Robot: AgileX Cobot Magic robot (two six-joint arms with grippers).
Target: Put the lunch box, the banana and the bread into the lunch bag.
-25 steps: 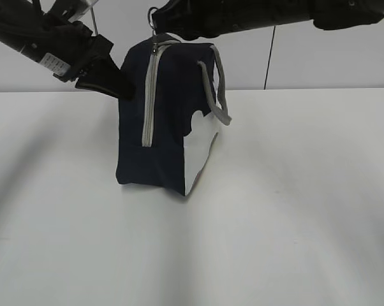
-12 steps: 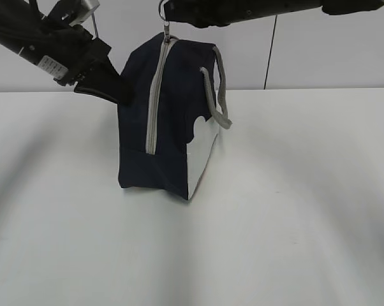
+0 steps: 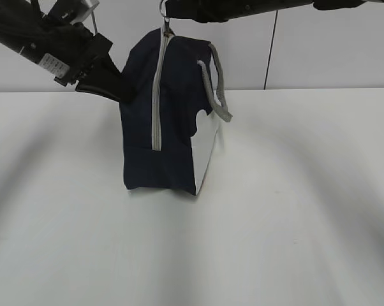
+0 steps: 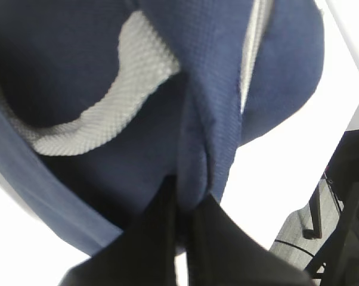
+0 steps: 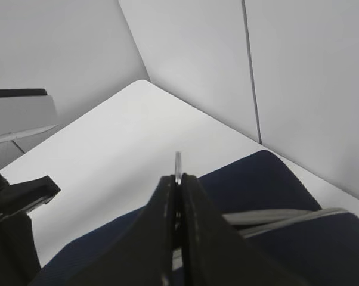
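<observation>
The dark navy lunch bag (image 3: 173, 121) stands on end on the white table, its grey zipper (image 3: 157, 95) running down the side that faces me, its grey strap handle (image 3: 214, 83) on the right. My left gripper (image 3: 125, 89) is shut on a fold of the bag's navy fabric (image 4: 194, 173) at its upper left. My right gripper (image 3: 166, 11) is above the bag, shut on the metal zipper pull (image 5: 178, 167) at the bag's top. The lunch box, the banana and the bread are out of view.
The white table (image 3: 294, 191) spreads around the bag, with a pale wall behind and a dark vertical seam (image 3: 268, 51) in it. The right wrist view shows the table's far corner (image 5: 144, 83).
The bag has been lifted more upright and shifted slightly right, with the zipper pull drawn up by my right gripper. My left gripper keeps its hold on the fabric.
</observation>
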